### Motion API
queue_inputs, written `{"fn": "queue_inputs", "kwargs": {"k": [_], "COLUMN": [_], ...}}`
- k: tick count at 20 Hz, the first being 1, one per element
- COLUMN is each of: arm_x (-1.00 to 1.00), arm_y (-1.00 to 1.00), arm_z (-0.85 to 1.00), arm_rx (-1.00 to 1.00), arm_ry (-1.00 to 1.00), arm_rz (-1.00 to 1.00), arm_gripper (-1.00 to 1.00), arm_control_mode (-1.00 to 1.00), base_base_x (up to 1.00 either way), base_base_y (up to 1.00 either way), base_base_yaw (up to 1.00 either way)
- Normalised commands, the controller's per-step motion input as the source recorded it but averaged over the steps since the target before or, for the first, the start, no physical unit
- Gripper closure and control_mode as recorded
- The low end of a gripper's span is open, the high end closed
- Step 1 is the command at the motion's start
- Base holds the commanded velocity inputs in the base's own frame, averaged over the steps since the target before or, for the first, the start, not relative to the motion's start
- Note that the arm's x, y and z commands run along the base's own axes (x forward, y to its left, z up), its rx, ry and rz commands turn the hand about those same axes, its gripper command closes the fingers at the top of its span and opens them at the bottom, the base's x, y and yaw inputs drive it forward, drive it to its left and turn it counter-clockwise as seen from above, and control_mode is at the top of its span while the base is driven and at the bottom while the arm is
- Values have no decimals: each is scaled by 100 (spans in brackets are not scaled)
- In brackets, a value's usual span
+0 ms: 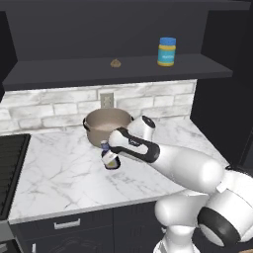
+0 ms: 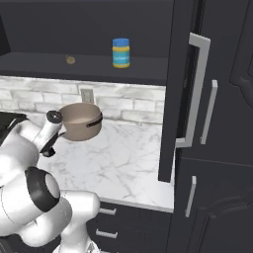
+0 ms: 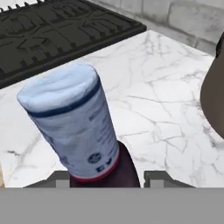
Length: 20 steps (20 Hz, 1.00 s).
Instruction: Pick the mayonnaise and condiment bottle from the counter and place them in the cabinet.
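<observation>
A tan pot [image 1: 106,125] with dark handles stands below a wall outlet [image 1: 106,100] set in the white brick backsplash [image 1: 44,106]. A black stovetop [image 1: 11,163] lies well left of the pot. A small brown lump [image 1: 115,63] sits above it.

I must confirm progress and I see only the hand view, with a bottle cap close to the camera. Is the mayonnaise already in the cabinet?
Observer: Yes. The mayonnaise stands upright on the cabinet shelf.
Operator: Is the bottle still on the counter?
Observer: The condiment bottle is low over the counter, tilted; contact I cannot tell.
Operator: What is near it?
Observer: A brown pot stands just behind it, by the wall.
Operator: Does the gripper hold it?
Observer: The gripper is shut on the bottle.
</observation>
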Motion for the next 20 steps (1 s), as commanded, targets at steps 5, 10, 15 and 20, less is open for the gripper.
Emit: {"fn": "queue_inputs", "kwargs": {"k": [5, 10, 15, 20], "arm_x": [-20, -8, -8, -14], "arm_y": [0, 0, -3, -21], "arm_z": [62, 43, 50, 69], "arm_rx": [-3, -5, -2, 0], "arm_ry": [-1, 0, 1, 0], "arm_rz": [-11, -14, -16, -17], "arm_gripper": [100, 100, 100, 100], "arm_control_mode": [-100, -100, -100, -100], "base_base_x": [0, 0, 0, 0], "base_base_y": [0, 0, 0, 0], "base_base_yaw": [0, 0, 0, 0]}}
